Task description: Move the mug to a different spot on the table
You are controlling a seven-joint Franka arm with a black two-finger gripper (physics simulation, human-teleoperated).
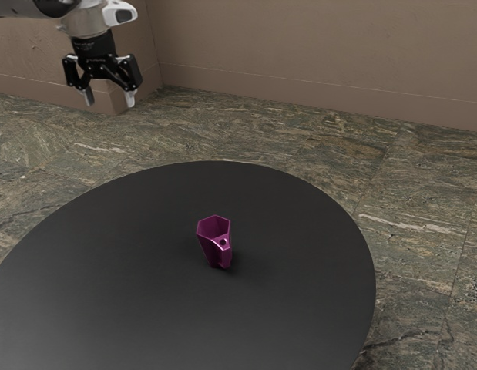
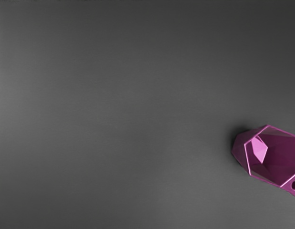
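A small purple faceted mug [image 1: 214,240] stands upright near the middle of the round black table [image 1: 107,262], its handle turned toward the front. My gripper [image 1: 109,98] hangs open high above the table, up at the exterior view's upper left, far from the mug, with nothing between its fingers. From the wrist view I look down into the mug [image 2: 269,155] and see its hexagonal rim and empty inside, off to one side of the hand.
The table's rim [image 1: 360,254] curves round at the exterior view's right, with a stone-tiled floor [image 1: 423,193] beyond it. A brown wall [image 1: 315,46] runs along the back. Bare black tabletop [image 2: 114,105] surrounds the mug.
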